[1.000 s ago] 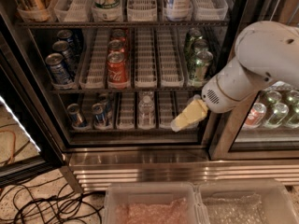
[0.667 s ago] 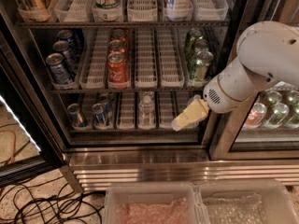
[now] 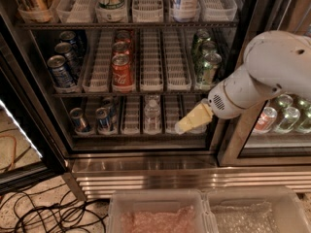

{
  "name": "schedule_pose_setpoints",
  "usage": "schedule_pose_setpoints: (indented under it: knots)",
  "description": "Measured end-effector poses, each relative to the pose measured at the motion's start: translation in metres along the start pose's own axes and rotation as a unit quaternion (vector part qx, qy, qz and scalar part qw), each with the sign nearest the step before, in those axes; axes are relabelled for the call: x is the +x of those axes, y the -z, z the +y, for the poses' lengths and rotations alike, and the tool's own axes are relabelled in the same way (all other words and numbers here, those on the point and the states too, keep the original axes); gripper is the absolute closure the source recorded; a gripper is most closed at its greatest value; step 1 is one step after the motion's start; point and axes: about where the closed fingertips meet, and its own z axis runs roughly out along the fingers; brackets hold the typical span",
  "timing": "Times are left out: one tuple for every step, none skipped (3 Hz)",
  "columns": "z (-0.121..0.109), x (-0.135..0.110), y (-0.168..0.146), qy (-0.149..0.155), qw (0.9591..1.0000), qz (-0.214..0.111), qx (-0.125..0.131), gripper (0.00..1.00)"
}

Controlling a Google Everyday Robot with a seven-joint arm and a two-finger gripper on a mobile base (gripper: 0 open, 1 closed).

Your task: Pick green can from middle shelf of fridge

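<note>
Jaws open: the gripper (image 3: pixel 180 128) shows edge-on as one pale wedge, holding nothing. It hangs before the right end of the lower shelf of the fridge (image 3: pixel 160 177), apart from all cans. On the middle shelf (image 3: pixel 97 94), from the left: blue cans (image 3: pixel 60 72) in the first lane, red cola cans (image 3: pixel 121 70) in the third, then bare white lane trays (image 3: pixel 151 62). The green can (image 3: pixel 212 67) stands upright at the front of the far-right lane, more green cans behind it, above and right of the gripper. The white arm (image 3: pixel 274 64) enters from the right.
</note>
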Motion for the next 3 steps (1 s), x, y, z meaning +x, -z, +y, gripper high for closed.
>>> schedule_pose_setpoints:
  knots:
    - [-0.004, -0.011, -0.009, -0.005, 0.9981, -0.050, 0.035, 0.00]
    - [-0.013, -0.019, -0.012, -0.015, 0.9937, -0.088, 0.068, 0.07]
    - [-0.027, -0.023, -0.010, -0.032, 0.9882, -0.116, 0.094, 0.18]
